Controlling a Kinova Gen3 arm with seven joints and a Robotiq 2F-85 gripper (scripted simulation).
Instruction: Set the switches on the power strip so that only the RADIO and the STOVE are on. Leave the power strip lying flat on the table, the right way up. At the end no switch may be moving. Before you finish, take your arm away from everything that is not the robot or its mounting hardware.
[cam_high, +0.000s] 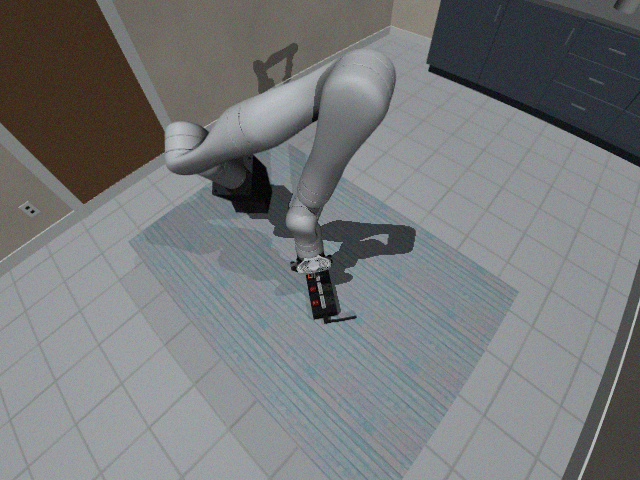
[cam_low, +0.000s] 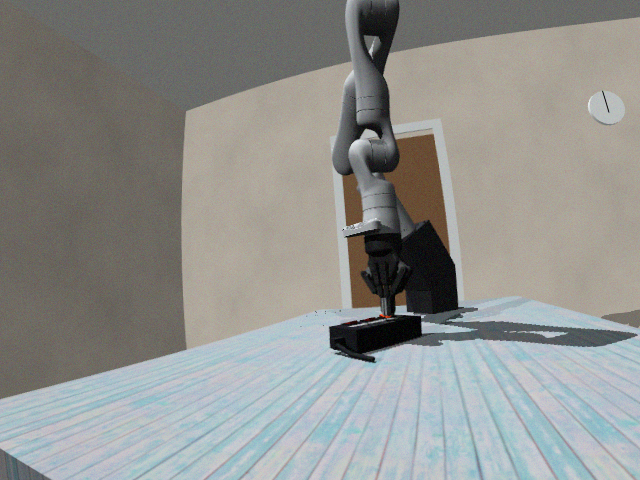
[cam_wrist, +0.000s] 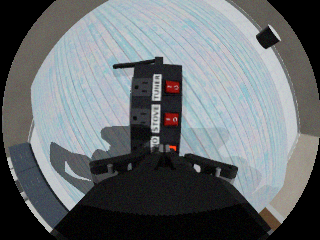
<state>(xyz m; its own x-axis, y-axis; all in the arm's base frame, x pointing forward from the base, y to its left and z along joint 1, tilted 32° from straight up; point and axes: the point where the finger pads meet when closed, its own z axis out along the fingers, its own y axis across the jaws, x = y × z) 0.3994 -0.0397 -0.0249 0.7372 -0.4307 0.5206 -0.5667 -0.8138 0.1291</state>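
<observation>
Hand (cam_low: 385, 305) is clenched on nothing, fingers pinched together into a single poking tip, pointing straight down. The tip sits on or just above the power strip (cam_low: 376, 330) at its end nearest the arm base (cam_low: 431, 279); the exterior view shows an orange glow right under the tip.

The strip lies flat on the table (cam_low: 310, 413), right way up, running away from the hand in the wrist view, cord stub (cam_wrist: 138, 63) at the far end. Beyond the hand 2 red switches show: far switch (cam_wrist: 172, 87) and middle switch (cam_wrist: 171, 119). A third switch (cam_wrist: 171, 148) sits right at the fingertips, half hidden. Labels beside them read TUNER at the far switch, STOVE at the middle one and RADIO, partly hidden, at the fingertips; I cannot tell which rockers are on.

Risks from here, as I judge them:
- Pressing off-centre on the rocker: it half-throws and springs back, or is left rocking when the task ends.
- Pushing down at the strip's end: the far end could lift, or the strip could skid on the table.
- The tip is wide compared with the switch; drifting sideways could catch the neighbouring outlet face or the middle switch and flip the wrong load.
- Retracting at an angle may drag the rocker back.
</observation>
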